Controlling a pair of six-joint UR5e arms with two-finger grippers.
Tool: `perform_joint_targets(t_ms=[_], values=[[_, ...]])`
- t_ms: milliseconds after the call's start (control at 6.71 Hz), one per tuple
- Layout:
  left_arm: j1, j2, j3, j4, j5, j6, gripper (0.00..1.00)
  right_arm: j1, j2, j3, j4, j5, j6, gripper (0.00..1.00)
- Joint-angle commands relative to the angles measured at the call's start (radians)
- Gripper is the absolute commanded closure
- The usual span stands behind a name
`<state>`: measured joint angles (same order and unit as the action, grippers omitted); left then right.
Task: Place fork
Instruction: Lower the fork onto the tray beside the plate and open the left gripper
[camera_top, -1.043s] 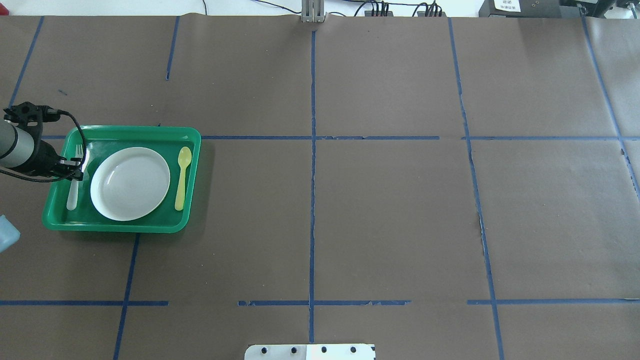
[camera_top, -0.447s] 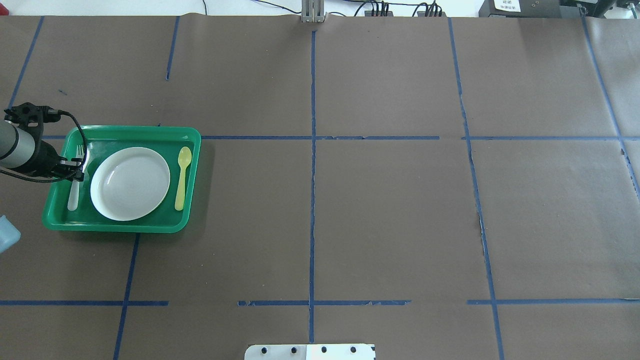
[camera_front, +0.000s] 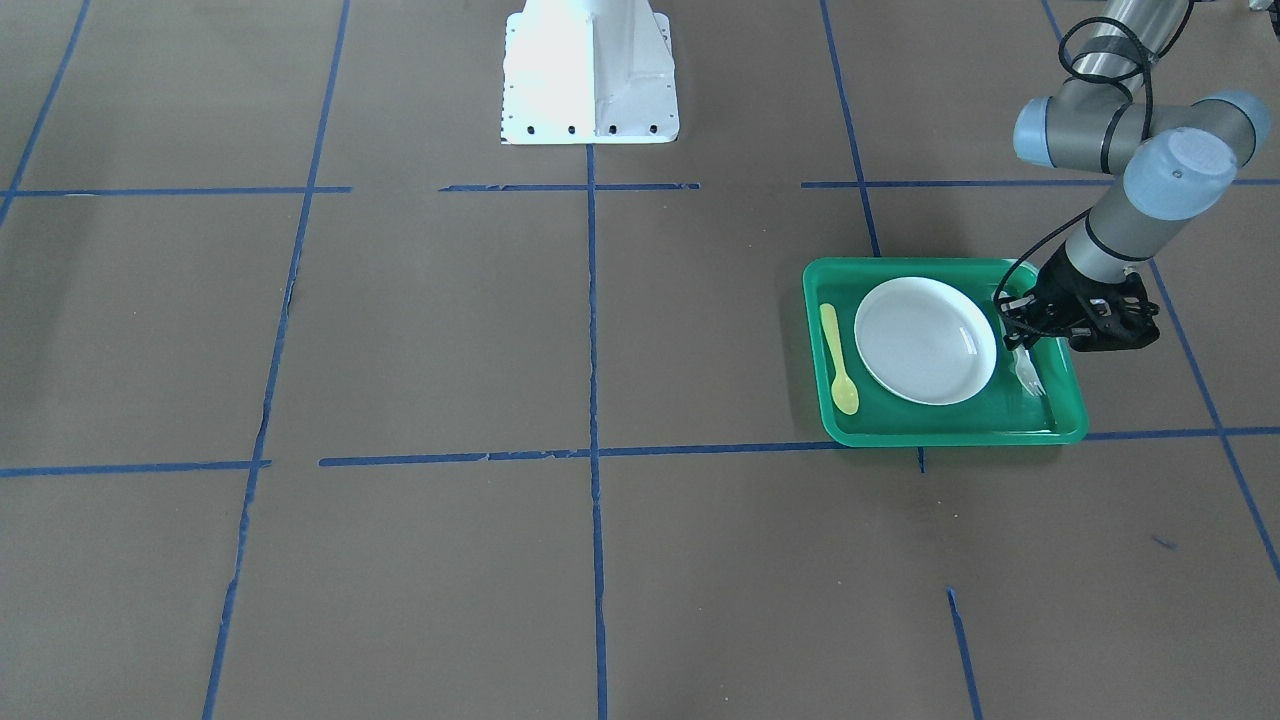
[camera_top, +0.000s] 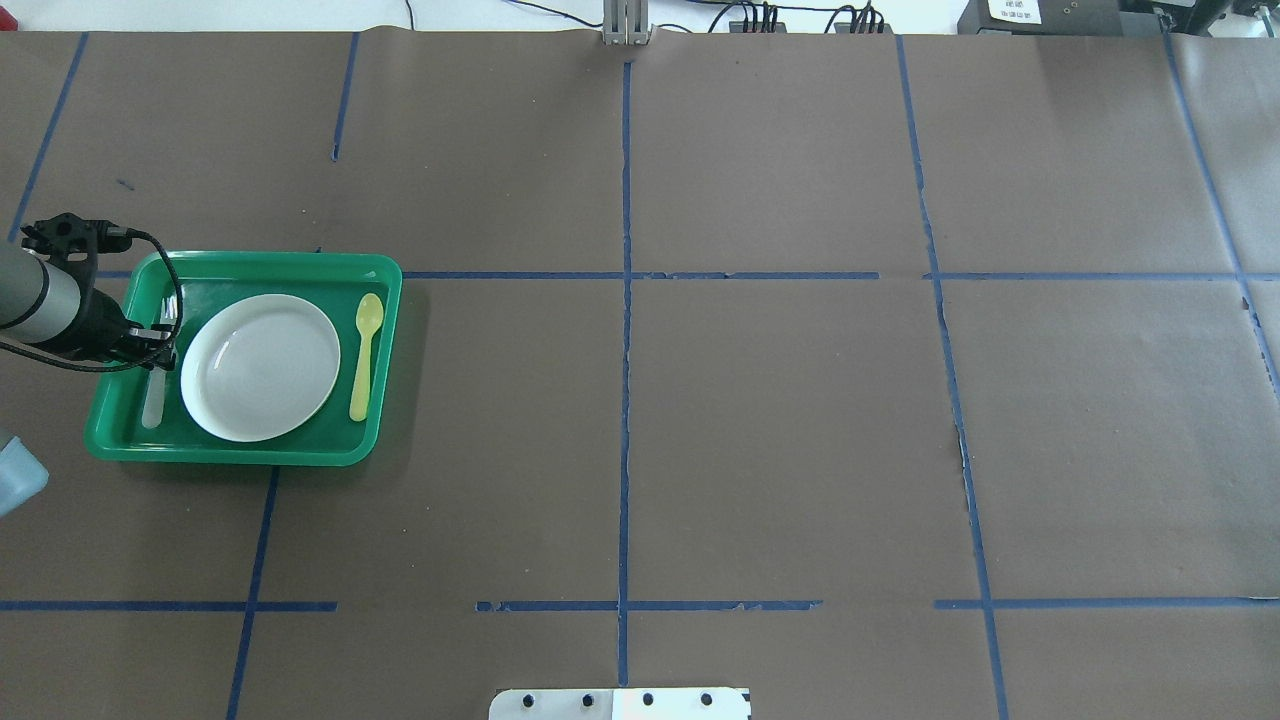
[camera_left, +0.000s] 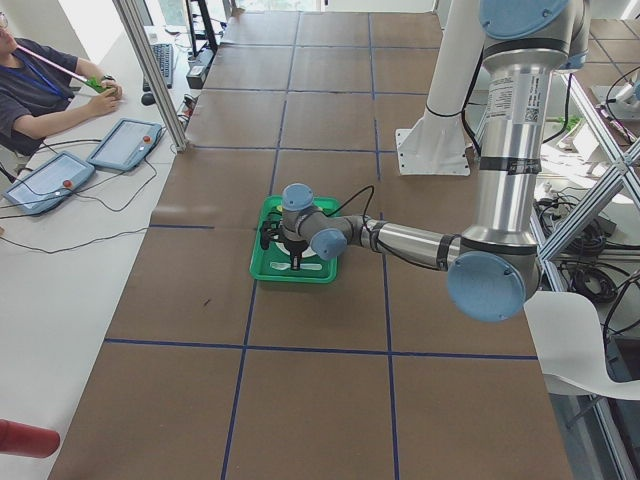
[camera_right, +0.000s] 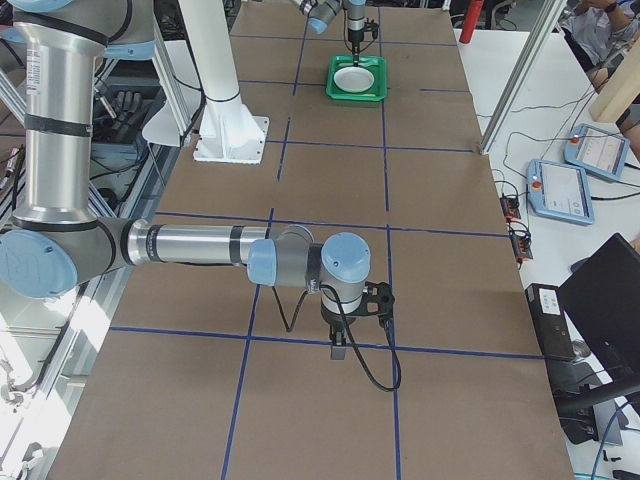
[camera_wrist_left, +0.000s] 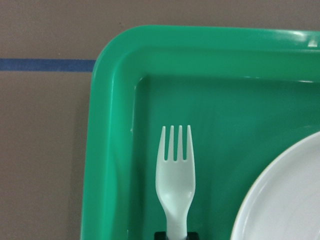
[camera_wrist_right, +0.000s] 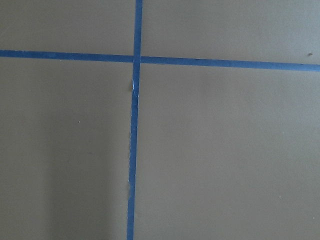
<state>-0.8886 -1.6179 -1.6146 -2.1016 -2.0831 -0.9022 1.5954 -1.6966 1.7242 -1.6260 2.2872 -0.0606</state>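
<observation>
Bench (camera_top: 780, 420) wore brown paper, crossed by blue tape lines (camera_top: 625, 400) in grid. White pedestal (camera_front: 590, 70) stood on it. Green tray (camera_top: 240, 455) lay flat, well apart from pedestal, toward robot's left.

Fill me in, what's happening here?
The left gripper sits over the small whitish plastic fork, which lies in the green plastic tray beside the round white plate; a yellow plastic spoon lies on the plate's other side. The fork is gripped. The right gripper hangs over the table elsewhere.

The left arm (camera_front: 1105, 235) and right arm (camera_right: 190, 245) are silver tubes with pale blue joint caps (camera_front: 1180, 170) and black wrists.
</observation>
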Motion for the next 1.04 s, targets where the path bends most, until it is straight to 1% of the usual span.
perform_joint_targets(t_ms=[0, 149, 298, 447, 596, 894], values=[[0.005, 0.000, -0.001, 0.000, 0.000, 0.006, 0.65, 0.000, 0.000, 0.000, 0.000, 0.000, -0.001, 0.00], [0.005, 0.001, -0.002, 0.000, 0.000, 0.011, 0.18, 0.000, 0.000, 0.000, 0.000, 0.000, -0.001, 0.00], [0.004, 0.001, -0.007, 0.000, 0.000, 0.011, 0.16, 0.000, 0.000, 0.000, 0.000, 0.000, -0.001, 0.00], [0.001, 0.006, -0.030, 0.005, -0.002, 0.012, 0.11, 0.000, 0.000, 0.000, 0.000, 0.000, -0.001, 0.00], [-0.003, 0.013, -0.059, 0.009, -0.002, 0.012, 0.00, 0.000, 0.000, 0.000, 0.000, 0.000, -0.001, 0.00], [-0.012, 0.019, -0.125, 0.023, 0.000, 0.014, 0.00, 0.000, 0.000, 0.000, 0.000, 0.000, -0.001, 0.00]])
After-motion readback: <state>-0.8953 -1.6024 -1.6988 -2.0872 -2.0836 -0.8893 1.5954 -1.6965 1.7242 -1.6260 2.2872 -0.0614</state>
